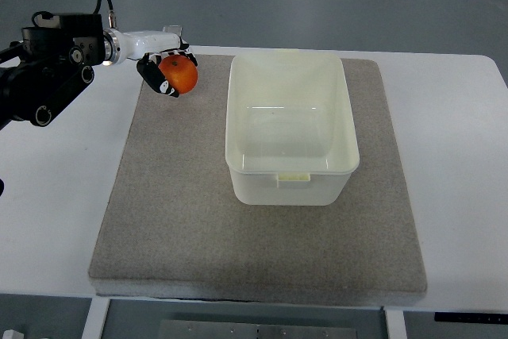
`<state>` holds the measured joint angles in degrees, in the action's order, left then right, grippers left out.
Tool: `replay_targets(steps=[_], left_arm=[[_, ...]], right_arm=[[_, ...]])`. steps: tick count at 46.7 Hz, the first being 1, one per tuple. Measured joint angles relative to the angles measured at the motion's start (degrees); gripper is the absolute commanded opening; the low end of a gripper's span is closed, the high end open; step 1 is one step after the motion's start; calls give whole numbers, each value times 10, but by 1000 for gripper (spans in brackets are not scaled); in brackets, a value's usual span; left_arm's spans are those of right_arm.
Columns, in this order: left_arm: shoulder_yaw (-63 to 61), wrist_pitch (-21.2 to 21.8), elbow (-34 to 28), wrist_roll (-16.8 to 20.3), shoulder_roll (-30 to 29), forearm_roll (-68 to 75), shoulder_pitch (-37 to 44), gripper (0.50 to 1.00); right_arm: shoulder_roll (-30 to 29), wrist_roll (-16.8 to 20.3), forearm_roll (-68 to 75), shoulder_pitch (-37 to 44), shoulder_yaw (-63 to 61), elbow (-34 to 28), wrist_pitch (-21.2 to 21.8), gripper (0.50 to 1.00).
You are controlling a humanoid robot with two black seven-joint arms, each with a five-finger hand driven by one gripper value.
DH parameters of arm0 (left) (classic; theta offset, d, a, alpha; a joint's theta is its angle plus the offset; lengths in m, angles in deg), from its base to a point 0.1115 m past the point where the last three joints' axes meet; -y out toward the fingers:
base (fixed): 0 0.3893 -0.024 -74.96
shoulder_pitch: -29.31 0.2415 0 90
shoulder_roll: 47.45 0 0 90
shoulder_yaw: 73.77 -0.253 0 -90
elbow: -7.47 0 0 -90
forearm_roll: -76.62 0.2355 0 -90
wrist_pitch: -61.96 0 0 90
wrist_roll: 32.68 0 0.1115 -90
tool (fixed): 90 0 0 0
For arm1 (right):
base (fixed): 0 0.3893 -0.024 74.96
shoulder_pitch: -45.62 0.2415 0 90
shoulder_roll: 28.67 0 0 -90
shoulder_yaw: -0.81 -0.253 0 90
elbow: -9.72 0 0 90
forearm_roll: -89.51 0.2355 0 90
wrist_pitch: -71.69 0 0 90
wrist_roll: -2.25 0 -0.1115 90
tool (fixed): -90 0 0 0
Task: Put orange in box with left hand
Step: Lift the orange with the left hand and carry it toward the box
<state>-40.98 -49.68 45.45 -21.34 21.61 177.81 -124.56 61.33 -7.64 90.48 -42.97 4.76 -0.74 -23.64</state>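
Orange (pixel 181 75) sits in the grip of the left hand (pixel 165 71), over the far left corner of the grey felt mat (pixel 198 236) that covers most of the white table (pixel 452 164). From where I stand it is round, so it has no long axis to speak of; a small dark spot near its top may be the stem end, tilted up and a little away, though I cannot be sure. The dark fingers (pixel 156 78) curl round its left and lower side and hide that part of the fruit; most of the orange still shows plainly. Whether the orange touches the mat or is lifted off it cannot be told from this steep angle.

The left arm (pixel 48 69) reaches in from the left edge, its black joints bulky and partly cut off by that edge, with a white wrist section leading to the hand.

A pale, translucent plastic box (pixel 290 129) stands open toward the far middle of the mat, just to the right of the orange and apart from it. Its long side runs from the near edge to the far edge. A small tab juts from its near rim. Its inside looks bare, though glare on the bottom makes that hard to judge.
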Motion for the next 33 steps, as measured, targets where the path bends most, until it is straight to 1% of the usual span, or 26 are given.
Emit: replay_targets(steps=[4,12,19,25,33], left_arm=[[0,-3,5,0,-10,-1,-11,500],[3,-13,49,0,-37,-27,-42,500],[1,-40,92,0,-58,-64,-69,500],[4,-46,116,0,-62,-73,-75,500],[6,-48,177,0,-71,-73,-72,500]], right_arm=[[0,0,0,0,0,0,0,932],[0,0,0,0,0,0,0,932],[0,0,0,0,0,0,0,932],[0,0,0,0,0,0,0,932],[0,0,0,0,0,0,0,932]])
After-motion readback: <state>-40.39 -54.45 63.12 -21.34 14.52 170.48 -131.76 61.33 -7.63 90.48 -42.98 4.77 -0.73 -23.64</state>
